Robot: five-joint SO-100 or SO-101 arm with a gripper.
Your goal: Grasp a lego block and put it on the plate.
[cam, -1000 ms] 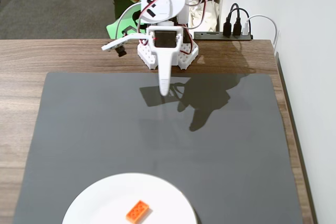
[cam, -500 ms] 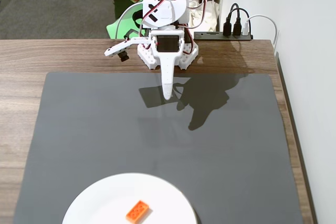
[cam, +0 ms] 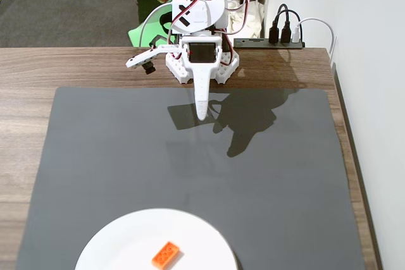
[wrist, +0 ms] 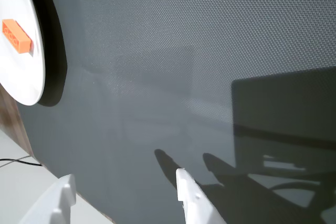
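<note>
The orange lego block (cam: 166, 255) lies flat on the white plate (cam: 120, 239) at the near edge of the grey mat. The wrist view shows the lego block (wrist: 17, 36) on the plate (wrist: 23, 80) at the far left. My gripper (cam: 165, 90) hangs by the arm's base at the far edge of the mat, a long way from the plate. Its jaws are open wide, one white finger (cam: 201, 102) pointing down at the mat and the other (cam: 142, 60) swung out to the left. In the wrist view nothing is held in the gripper (wrist: 125, 177).
The dark grey mat (cam: 266, 188) covers most of the wooden table (cam: 25, 124). A power strip with plugs (cam: 278, 37) sits behind the arm's base at the back right. A white wall (cam: 380, 93) runs along the right side.
Since a second ago the arm has settled slightly, its fixed finger shifting a little right and its open jaw dropping a little. Over the last half second nothing moved.
</note>
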